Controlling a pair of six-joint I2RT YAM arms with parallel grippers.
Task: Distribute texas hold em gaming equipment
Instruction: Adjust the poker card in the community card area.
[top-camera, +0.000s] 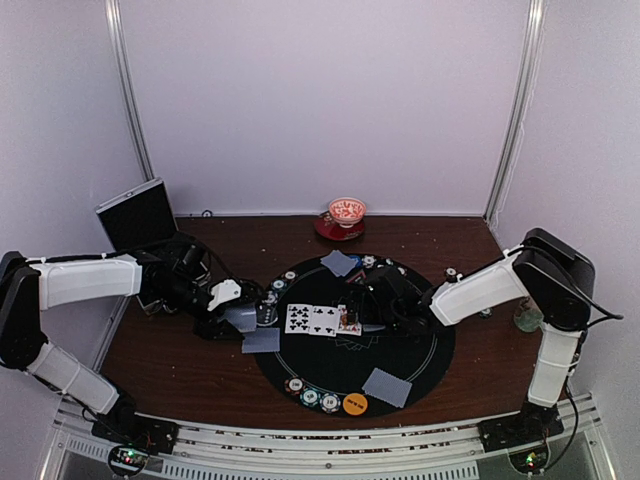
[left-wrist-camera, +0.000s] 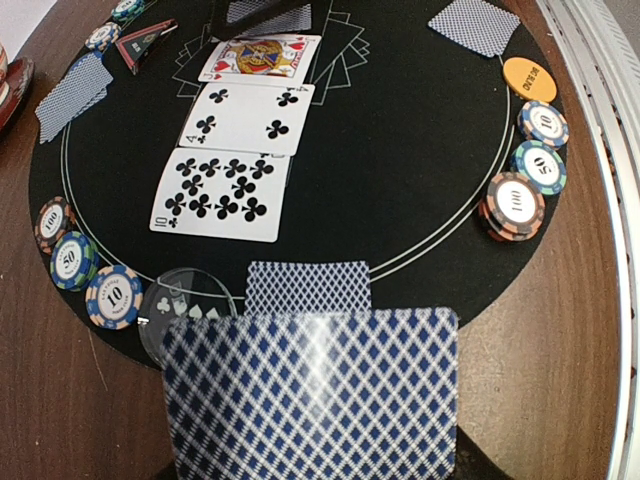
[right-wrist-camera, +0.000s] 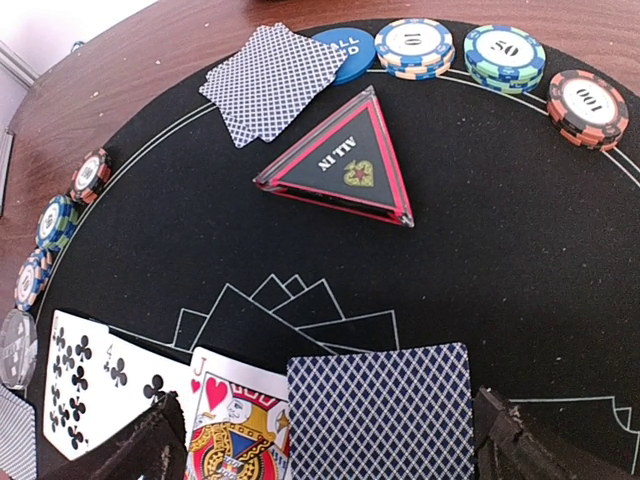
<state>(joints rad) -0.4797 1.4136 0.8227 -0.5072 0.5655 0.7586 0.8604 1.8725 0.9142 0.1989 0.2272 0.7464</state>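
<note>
Red-edged triangle marker (right-wrist-camera: 345, 160) reads ALL IN; left end effector (top-camera: 238, 312) clamps a blue-backed card (left-wrist-camera: 310, 395); right end effector (right-wrist-camera: 335, 440) gapes.

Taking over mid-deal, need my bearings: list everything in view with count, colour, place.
Round black mat: one, white lines, table centre.
Face-up playing cards: three, ten of clubs, four of clubs, jack of hearts, mat centre.
Grey-blue-backed face-down cards: sets at far, near-right and left rim; one beside the jack.
Stripe-edged poker chips: nine stacks, mixed colours, three by each rim set.
Marker discs: three; orange near rim, blue far rim, clear left rim.
Black-and-red ALL IN triangle: one, far half.
Red-and-white bowl on red saucer: one, far table edge.
Black flat panel: one, far-left corner.
Left gripper: jaws shut on one face-down card, left rim.
Right gripper: jaws open over the card beside the jack.
</note>
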